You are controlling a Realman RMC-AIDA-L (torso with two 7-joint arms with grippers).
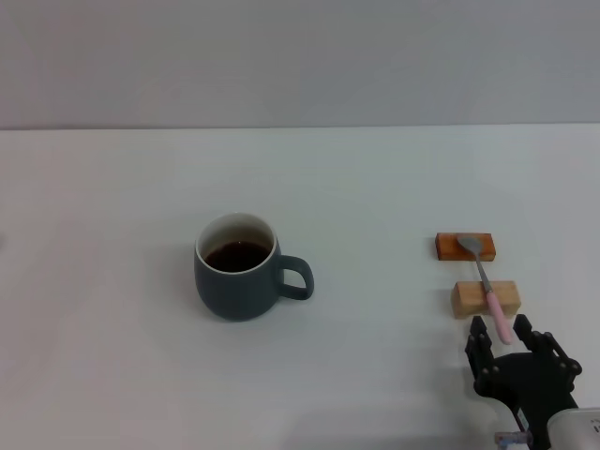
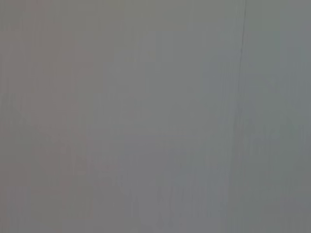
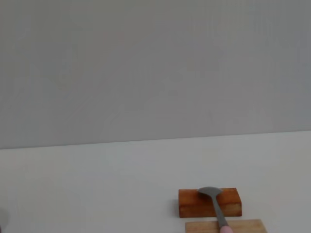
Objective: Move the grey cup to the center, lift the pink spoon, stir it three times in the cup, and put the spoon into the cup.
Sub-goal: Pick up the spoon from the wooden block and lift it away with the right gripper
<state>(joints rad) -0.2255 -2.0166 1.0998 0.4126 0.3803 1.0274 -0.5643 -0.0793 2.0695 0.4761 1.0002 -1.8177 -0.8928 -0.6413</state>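
Observation:
The grey cup [image 1: 236, 279] stands left of the table's middle, its handle pointing right, with dark liquid inside. The pink spoon [image 1: 489, 289] lies across two wooden blocks at the right. Its silver bowl rests on the orange-brown block [image 1: 465, 247] and its pink handle on the pale block [image 1: 485, 298]. My right gripper [image 1: 501, 330] is open at the near right, with a finger on each side of the handle's near end. The right wrist view shows the spoon [image 3: 217, 206] on the orange-brown block [image 3: 209, 202]. My left gripper is out of view.
The white table [image 1: 112, 375] runs back to a grey wall. The left wrist view shows only a plain grey surface.

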